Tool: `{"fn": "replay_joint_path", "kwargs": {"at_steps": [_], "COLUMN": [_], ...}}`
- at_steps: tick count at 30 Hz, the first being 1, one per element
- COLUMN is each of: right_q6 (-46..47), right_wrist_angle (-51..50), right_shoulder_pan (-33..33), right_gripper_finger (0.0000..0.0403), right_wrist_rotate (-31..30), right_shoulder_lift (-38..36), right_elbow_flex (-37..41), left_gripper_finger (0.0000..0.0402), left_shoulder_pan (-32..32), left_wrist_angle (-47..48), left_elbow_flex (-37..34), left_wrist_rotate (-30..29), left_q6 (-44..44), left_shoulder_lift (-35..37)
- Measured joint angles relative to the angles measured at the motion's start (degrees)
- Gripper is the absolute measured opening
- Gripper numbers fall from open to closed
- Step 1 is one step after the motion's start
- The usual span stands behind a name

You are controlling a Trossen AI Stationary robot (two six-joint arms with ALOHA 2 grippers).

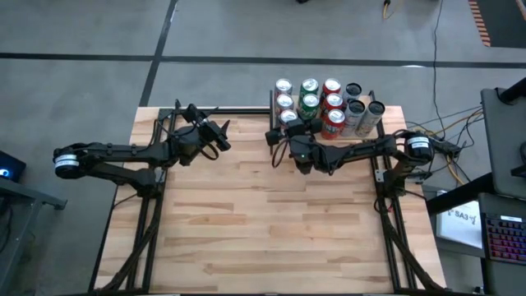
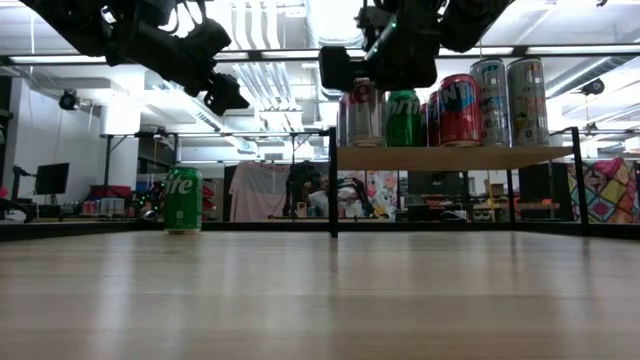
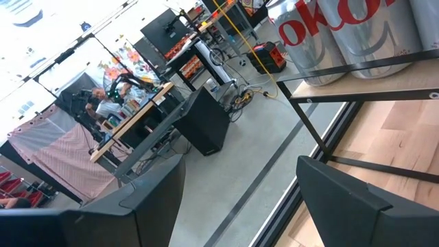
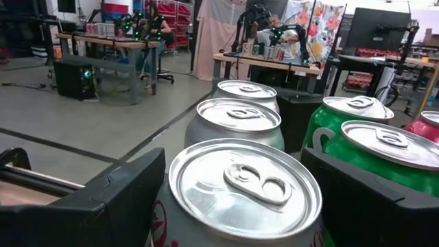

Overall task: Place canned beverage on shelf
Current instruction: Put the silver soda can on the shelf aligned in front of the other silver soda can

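Right fingers (image 4: pixel 233 199) straddle the front silver can (image 4: pixel 236 199) on the crowded shelf (image 2: pixel 450 157), spread wide.

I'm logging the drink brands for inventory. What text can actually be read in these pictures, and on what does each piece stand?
"oke", large red letters, cut off: on a silver can on the shelf.
"ite", white on green, cut off: on the green can standing alone on the table.
White lettering on the green and red shelf cans in the low view: too partial to read.
Can-top tab stamps: too small.
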State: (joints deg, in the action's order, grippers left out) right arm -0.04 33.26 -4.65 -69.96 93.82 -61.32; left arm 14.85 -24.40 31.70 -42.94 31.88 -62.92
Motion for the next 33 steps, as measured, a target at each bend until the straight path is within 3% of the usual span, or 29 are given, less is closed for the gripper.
{"fn": "replay_joint_path", "kwargs": {"at_steps": [13,33], "right_q6": [0.15,-2.80], "right_wrist_angle": [0.00,0.11], "right_shoulder_pan": [-1.98,-1.87], "right_gripper_finger": [0.0326,0.0329], "right_wrist_rotate": [3.43,3.43], "right_shoulder_lift": [0.02,-0.42], "right_elbow_flex": [0.00,-0.28], "left_gripper_finger": [0.0265,0.0265], "left_shoulder_pan": [0.00,0.02], "left_wrist_angle": [-0.02,-0.02], "left_elbow_flex": [-0.02,-0.02], "left_wrist_rotate": [0.02,0.00], "left_q6": [0.00,0.15], "left_shoulder_lift": [0.00,0.02]}}
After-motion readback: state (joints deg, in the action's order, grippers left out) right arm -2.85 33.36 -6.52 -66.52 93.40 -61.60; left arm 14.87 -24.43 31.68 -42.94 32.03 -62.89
